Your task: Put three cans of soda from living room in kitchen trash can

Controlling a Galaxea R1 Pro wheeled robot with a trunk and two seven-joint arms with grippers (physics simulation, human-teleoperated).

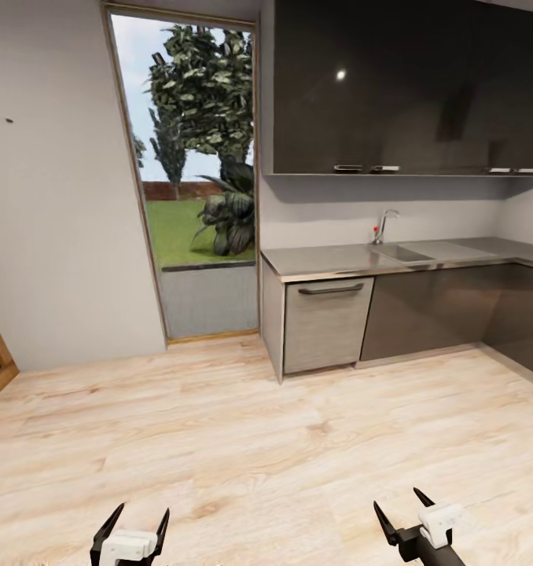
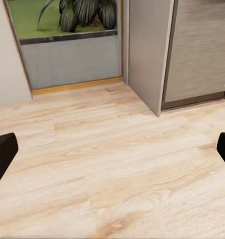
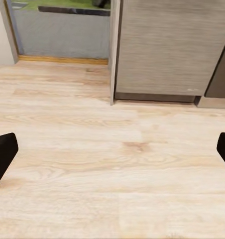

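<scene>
Facing the kitchen [image 1: 392,259] from the wood floor [image 1: 243,440], both arms held low with nothing in them.

Looking across pale planks toward glossy dark brown upper cabinets [image 1: 400,86] and a grey worktop [image 1: 329,259] carrying a sink [image 1: 404,253] and chrome tap [image 1: 384,226] at far right; sitting under the worktop's left end, a grey dishwasher front [image 1: 327,322] with a dark handle, darker cabinet doors [image 1: 424,310] running on to its right. Standing left of the units, a tall window [image 1: 189,173] opening on lawn and trees. Hovering at the near edge, the left gripper [image 1: 130,523] with jaws spread wide and gripping nothing, and the right gripper [image 1: 404,509] likewise spread and bare. Showing no soda can or trash can anywhere among these units, so their place cannot be told.
</scene>
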